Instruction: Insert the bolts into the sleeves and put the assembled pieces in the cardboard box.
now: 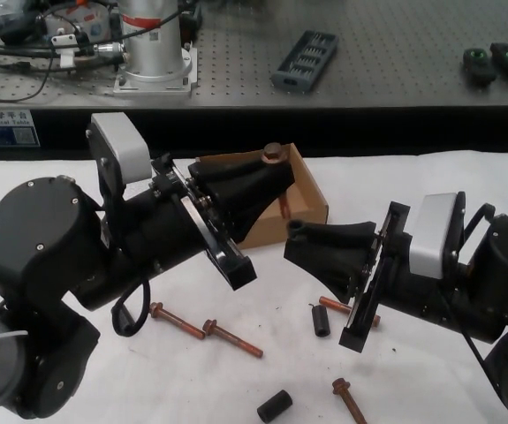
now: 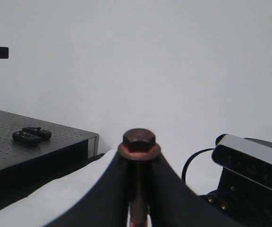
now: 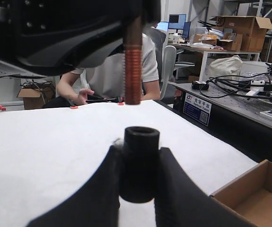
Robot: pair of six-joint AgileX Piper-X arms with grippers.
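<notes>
Broadly, a white cloth (image 1: 430,190) is covering the bench, and a dark perforated optical table (image 1: 395,53) is standing just behind it. In the right wrist view, desks (image 3: 211,49) carrying cartons and cables are standing in the room beyond. The cardboard box (image 1: 314,201) (image 3: 249,198) is sitting open at the cloth's far edge, partly behind the left arm's fingers.

The left gripper (image 1: 269,172) (image 2: 139,163) is clamping a bolt (image 1: 273,153) (image 2: 138,142) (image 3: 133,71) by its shank, with the hexagonal head resting on top of the fingertips. The right gripper (image 1: 296,237) (image 3: 139,163) is pinching a black sleeve (image 1: 295,228) (image 3: 139,161) upright, with its bore facing up. The bolt's threaded end is hanging straight above that bore, near it but not touching.

Three loose bolts (image 1: 176,315) (image 1: 232,338) (image 1: 349,399) are lying on the cloth toward the front, and a fourth (image 1: 337,307) is lying partly hidden under the right gripper. Three loose sleeves (image 1: 321,320) (image 1: 274,405) are lying among them, one just beside that fourth bolt, another near the front edge and the third partly hidden behind the left arm's cable.
</notes>
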